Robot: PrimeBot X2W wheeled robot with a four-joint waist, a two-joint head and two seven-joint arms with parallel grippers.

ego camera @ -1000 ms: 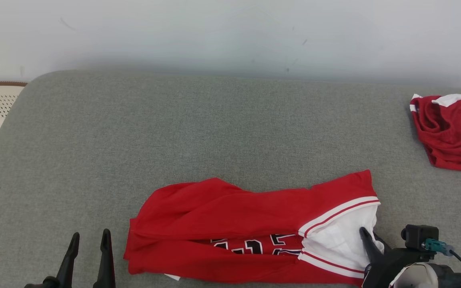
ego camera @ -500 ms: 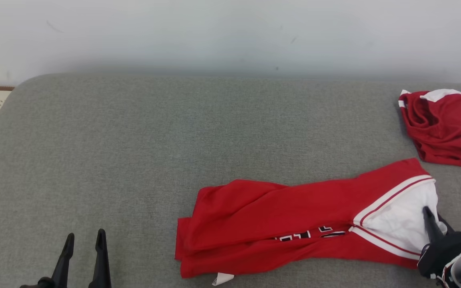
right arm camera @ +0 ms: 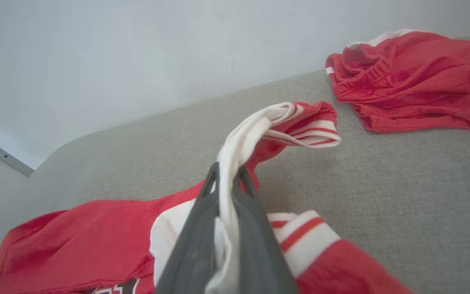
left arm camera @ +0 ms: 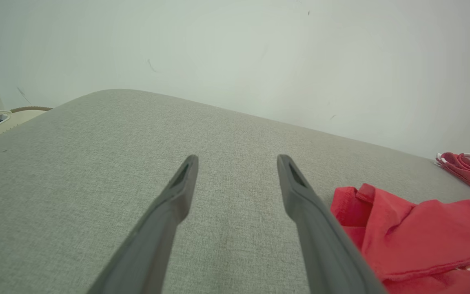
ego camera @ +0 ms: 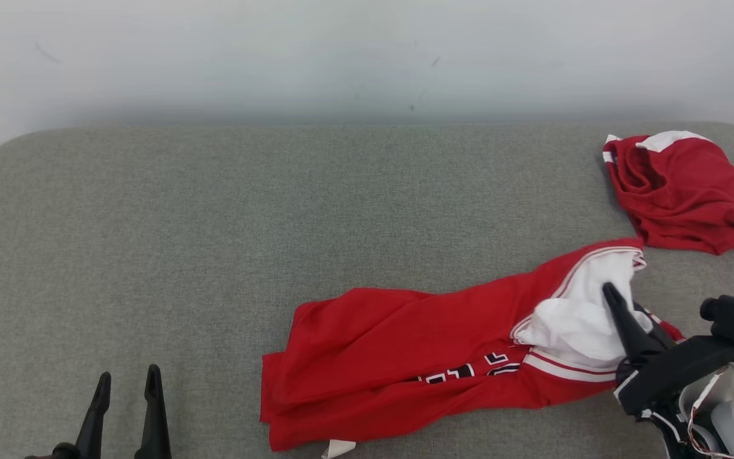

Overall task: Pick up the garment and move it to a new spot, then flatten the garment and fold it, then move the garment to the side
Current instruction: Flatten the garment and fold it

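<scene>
The red garment (ego camera: 405, 357) carries black block characters edged in white (ego camera: 469, 371) on its chest. A fold covers most of them, so they cannot be read. A small white tag (ego camera: 338, 449) sticks out from the near hem, and any print on it is too small to make out.

The right gripper (ego camera: 609, 292) has its 2 dark fingers pressed together on the garment's white inner fabric, just behind the red-and-white striped trim. In the right wrist view a pinch of this white cloth rises between the fingers (right arm camera: 245, 192), and the striped edge curls over beyond their tips. That end of the garment is lifted off the grey cushion (ego camera: 214, 255), while the rest trails away to the robot's left, lying crumpled on the surface.

The left gripper (ego camera: 126, 382) hangs over bare cushion near the front edge, jaws spread wide, holding and touching nothing. The garment's nearest edge lies beside its right finger in the left wrist view.

A 2nd red piece with white trim (ego camera: 679, 191) lies bunched at the far right of the cushion, close to the lifted end but apart from it.
</scene>
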